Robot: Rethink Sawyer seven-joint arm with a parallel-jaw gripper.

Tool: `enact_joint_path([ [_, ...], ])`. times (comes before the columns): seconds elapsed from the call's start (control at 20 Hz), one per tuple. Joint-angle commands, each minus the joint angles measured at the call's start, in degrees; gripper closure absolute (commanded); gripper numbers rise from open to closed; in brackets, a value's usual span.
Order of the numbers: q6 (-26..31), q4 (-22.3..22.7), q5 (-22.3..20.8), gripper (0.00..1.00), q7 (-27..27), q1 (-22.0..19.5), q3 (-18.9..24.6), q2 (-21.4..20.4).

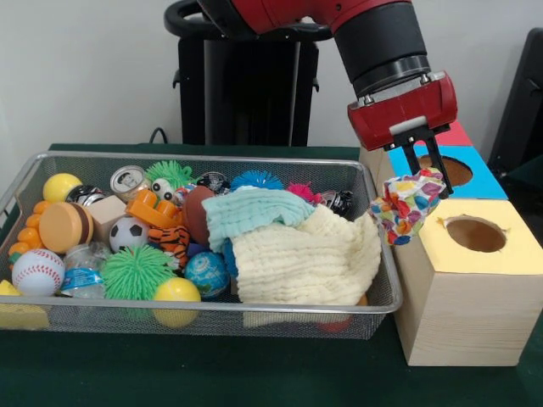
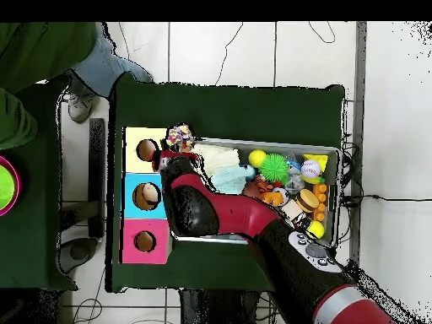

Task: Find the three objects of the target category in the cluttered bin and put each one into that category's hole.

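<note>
Even, soft light from above fills my workspace, bright enough that the yellow box top (image 1: 509, 246) beside me washes pale while the dark green counter (image 1: 254, 373) stays flat and shows only faint shadow under the wire basket (image 1: 212, 318). From the front everything looks slightly soft, with no hard glare. Overhead, the white floor (image 2: 388, 126) is blown out.

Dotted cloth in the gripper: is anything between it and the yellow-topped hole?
Nothing. In the front view the dotted cloth hangs from the gripper beside the hole, with only bare yellow paper between them.
</note>
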Motion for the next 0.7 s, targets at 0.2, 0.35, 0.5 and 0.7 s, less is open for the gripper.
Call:
enact_joint_path([
  [0.2,3.74,0.84,-1.91,1.0,9.91,-1.23,3.73,1.04],
  [0.35,4.47,1.53,-2.09,1.0,10.05,-2.67,5.31,0.72],
  [0.5,3.94,1.79,-2.13,1.0,9.93,-1.9,4.92,1.11],
  [0.7,3.13,1.84,-1.9,1.0,9.9,-0.5,3.79,1.45],
])
